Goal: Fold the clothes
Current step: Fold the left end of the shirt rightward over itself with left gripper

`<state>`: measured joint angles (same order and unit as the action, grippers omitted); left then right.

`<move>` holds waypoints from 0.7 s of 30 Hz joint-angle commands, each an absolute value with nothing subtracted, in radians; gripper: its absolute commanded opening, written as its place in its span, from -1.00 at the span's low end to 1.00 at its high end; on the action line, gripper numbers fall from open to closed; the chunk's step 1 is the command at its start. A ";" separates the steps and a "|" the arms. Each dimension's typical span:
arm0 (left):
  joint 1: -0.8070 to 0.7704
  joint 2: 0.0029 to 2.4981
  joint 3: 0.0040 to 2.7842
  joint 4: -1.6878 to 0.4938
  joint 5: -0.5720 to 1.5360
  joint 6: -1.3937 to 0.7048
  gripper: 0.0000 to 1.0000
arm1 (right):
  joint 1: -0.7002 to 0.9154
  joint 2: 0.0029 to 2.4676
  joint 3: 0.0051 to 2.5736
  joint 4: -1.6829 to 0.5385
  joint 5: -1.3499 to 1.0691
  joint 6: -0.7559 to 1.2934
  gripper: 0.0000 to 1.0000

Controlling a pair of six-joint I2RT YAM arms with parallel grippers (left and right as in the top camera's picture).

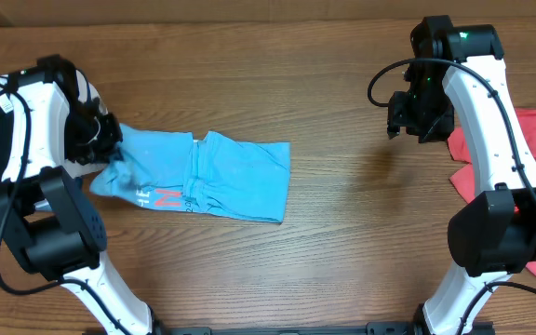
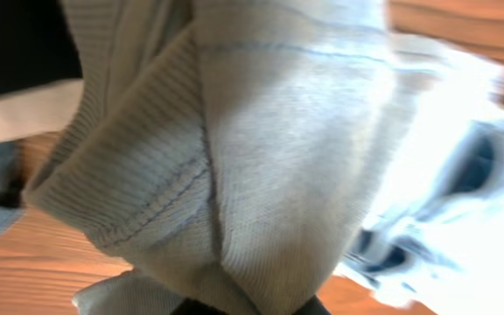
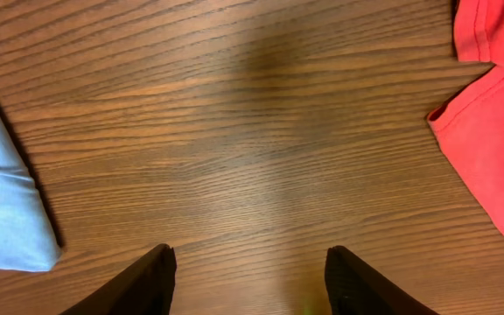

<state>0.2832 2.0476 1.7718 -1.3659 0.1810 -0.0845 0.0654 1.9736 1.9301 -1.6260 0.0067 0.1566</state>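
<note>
The overhead view alone shows the whole layout. The blue T-shirt [image 1: 221, 177] lies partly folded on the table [image 1: 342, 242], left of centre, and the left gripper [image 1: 106, 154] is at its bunched left end. The red T-shirt [image 1: 533, 140] lies crumpled at the right edge. The right gripper [image 1: 406, 119] hangs over bare wood between the two shirts.

The left wrist view is filled with pale ribbed cloth, gathered to a pinch at the bottom where the jaws are clamped together on the blue T-shirt.

The right wrist view shows its fingers [image 3: 138, 284] standing apart over bare wood, holding nothing. A blue corner lies at the left and red cloth at the right.
</note>
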 commanded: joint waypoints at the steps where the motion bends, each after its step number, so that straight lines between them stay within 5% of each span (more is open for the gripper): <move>1: 0.221 1.965 1.809 -1.382 0.360 -0.029 -0.85 | 0.062 1.967 1.943 -1.626 0.005 0.155 0.18; 21: -0.329 1.946 1.807 -1.385 0.130 -0.203 -0.77 | 0.062 1.967 1.943 -1.634 0.005 0.155 0.19</move>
